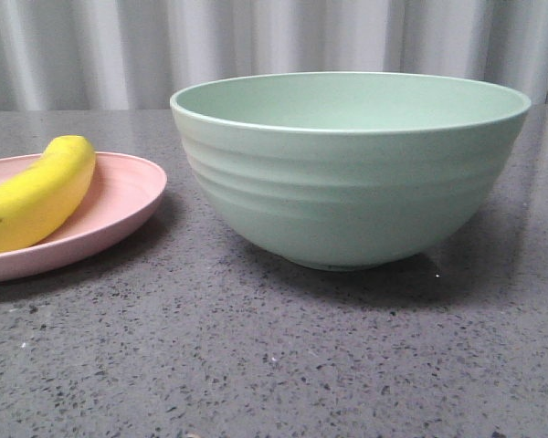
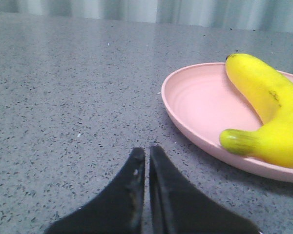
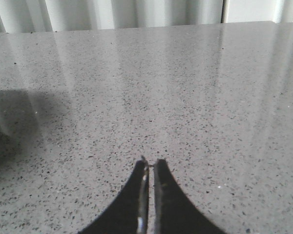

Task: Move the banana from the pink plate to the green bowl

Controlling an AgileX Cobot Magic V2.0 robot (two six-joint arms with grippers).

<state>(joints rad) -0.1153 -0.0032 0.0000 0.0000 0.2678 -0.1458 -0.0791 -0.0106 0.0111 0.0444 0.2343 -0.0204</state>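
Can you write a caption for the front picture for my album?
Banana resting on pink plate beside green bowl.

Banana (image 1: 36, 196) on pink plate (image 1: 119, 205); green bowl (image 1: 347, 173) beside.

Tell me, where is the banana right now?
The banana lies on the pink plate at the front view's left edge, left of the green bowl.

table (image 1: 256, 365): grey speckled stone | on it: pink plate (image 1: 119, 205), green bowl (image 1: 347, 192)
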